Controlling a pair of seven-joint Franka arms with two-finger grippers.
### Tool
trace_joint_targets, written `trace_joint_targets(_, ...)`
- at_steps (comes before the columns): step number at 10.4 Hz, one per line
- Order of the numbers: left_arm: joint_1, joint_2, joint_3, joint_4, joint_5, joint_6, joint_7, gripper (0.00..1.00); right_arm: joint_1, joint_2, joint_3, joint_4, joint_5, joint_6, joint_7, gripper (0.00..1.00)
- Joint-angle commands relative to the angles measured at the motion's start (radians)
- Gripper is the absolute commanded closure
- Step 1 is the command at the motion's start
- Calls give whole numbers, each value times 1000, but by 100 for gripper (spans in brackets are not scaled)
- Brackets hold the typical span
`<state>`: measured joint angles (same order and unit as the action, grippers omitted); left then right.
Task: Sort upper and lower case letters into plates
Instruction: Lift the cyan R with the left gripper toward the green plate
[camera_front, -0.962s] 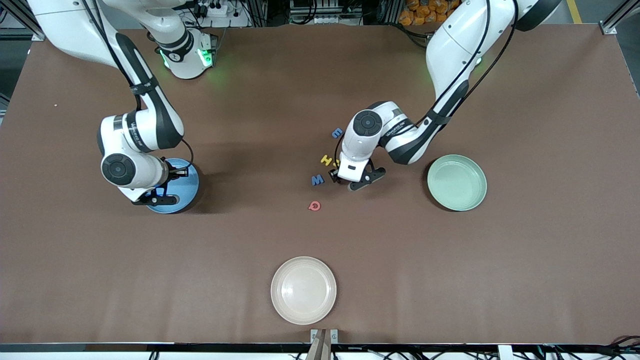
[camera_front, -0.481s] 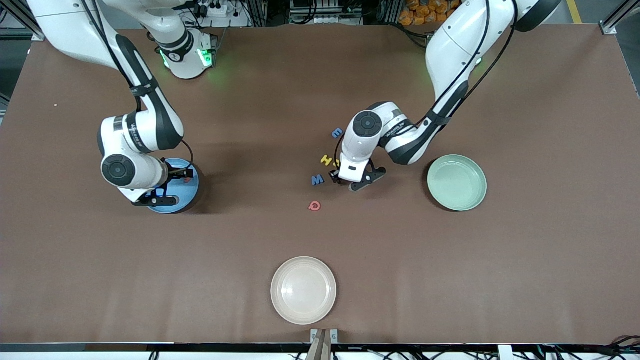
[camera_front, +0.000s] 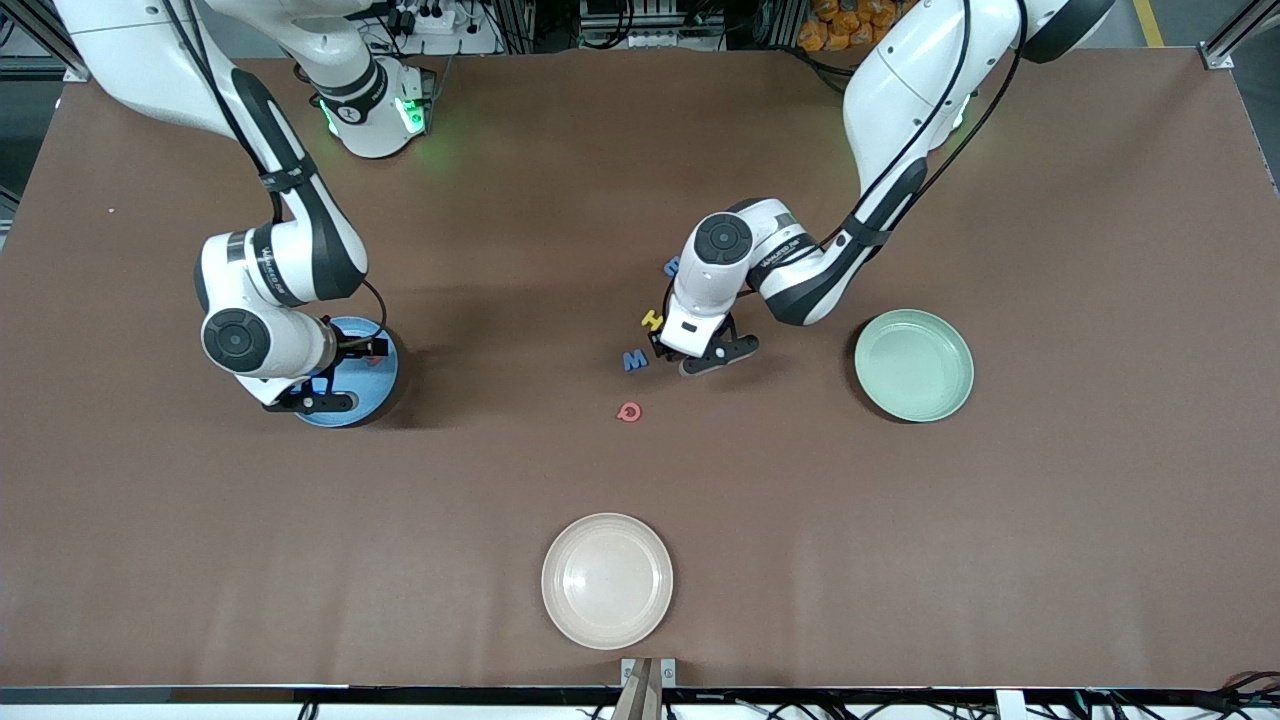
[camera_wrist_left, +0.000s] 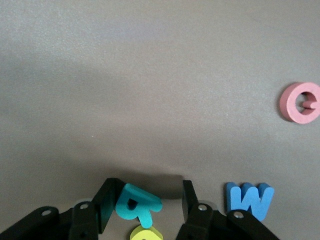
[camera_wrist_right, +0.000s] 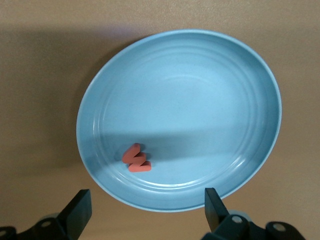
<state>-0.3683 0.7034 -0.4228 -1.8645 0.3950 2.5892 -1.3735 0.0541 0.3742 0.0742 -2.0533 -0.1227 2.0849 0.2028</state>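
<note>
The left gripper (camera_wrist_left: 146, 207) sits low over the surface (camera_front: 900, 520), jaws wide either side of a teal letter (camera_wrist_left: 135, 206); the right gripper (camera_wrist_right: 145, 207) hovers wide open above the blue plate (camera_wrist_right: 240, 100).

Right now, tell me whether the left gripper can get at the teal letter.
Probably yes: the left gripper is open with the teal letter between its fingers, though a yellow letter lies close beside it.
</note>
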Motion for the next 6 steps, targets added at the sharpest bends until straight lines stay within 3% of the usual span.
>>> trace_joint_targets(1, -18, 22, 4, 10, 24, -8, 54, 40, -11, -17, 9, -7, 18, -3, -19, 0)
trace_joint_targets(6, -8, 24, 6, 16, 22, -49, 174, 54, -10, -17, 9, -10, 18, -3, -19, 0)
